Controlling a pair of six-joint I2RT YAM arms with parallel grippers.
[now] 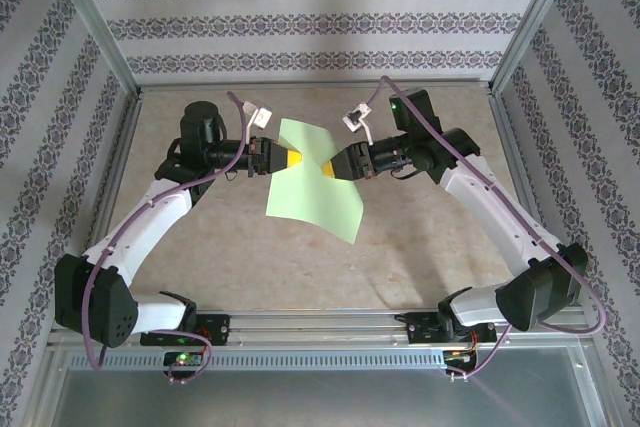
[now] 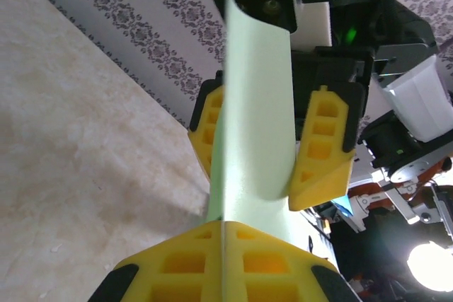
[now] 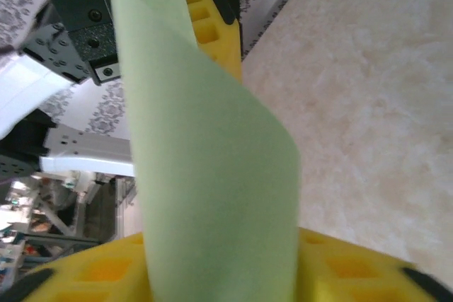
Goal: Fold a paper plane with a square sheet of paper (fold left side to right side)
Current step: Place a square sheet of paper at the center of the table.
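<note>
The square sheet of paper [image 1: 312, 192] is held up above the table [image 1: 200, 247] between the two arms. It is pinched tight by the left gripper [image 1: 290, 158]. The right gripper's [image 1: 330, 168] jaws are seen apart around it.

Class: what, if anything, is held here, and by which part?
The sheet of paper, pinched by the left claw at its left edge; the right claw has its fingers apart around the opposite edge.
</note>
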